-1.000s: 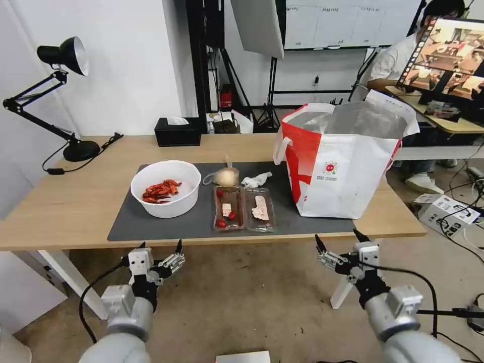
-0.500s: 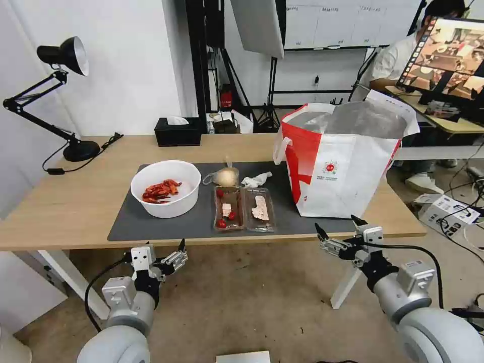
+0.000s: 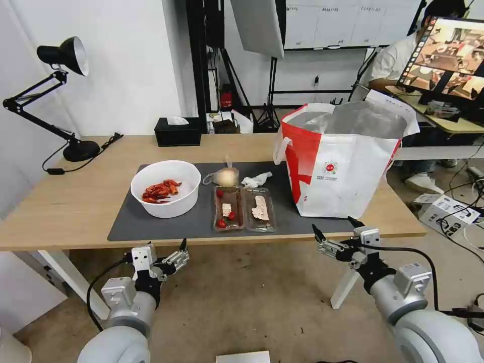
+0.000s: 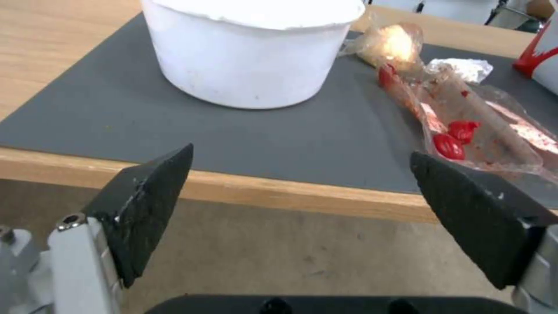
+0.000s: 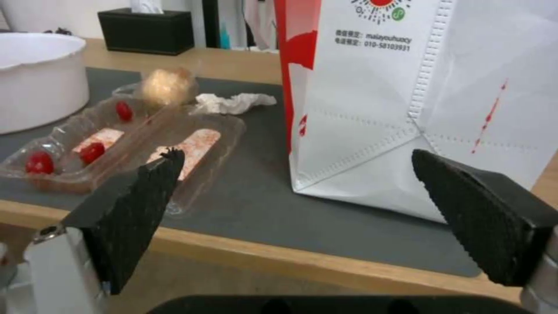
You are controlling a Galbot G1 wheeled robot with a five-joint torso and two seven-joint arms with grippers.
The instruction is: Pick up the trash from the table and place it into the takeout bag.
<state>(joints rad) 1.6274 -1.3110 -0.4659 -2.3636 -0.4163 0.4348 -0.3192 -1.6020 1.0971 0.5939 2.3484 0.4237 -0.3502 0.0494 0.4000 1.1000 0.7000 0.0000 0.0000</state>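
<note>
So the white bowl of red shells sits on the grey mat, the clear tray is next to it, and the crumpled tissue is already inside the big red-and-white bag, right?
Not quite. The crumpled tissue is not in the takeout bag; the head view shows it lying on the grey mat behind the clear tray. The white bowl is on the mat, with the tray beside it.

The bench is pale wood with a matt, smooth grain; a dark grey matt mat lies along its near edge. The white bowl looks like smooth matt plastic. The hinged tray is clear, glossy, crinkled plastic. The tissue is crumpled paper. The takeout bag is matt woven cloth with stitched seams and a shiny foil lining. Both claws' fingertips are black and finely ribbed.
</note>
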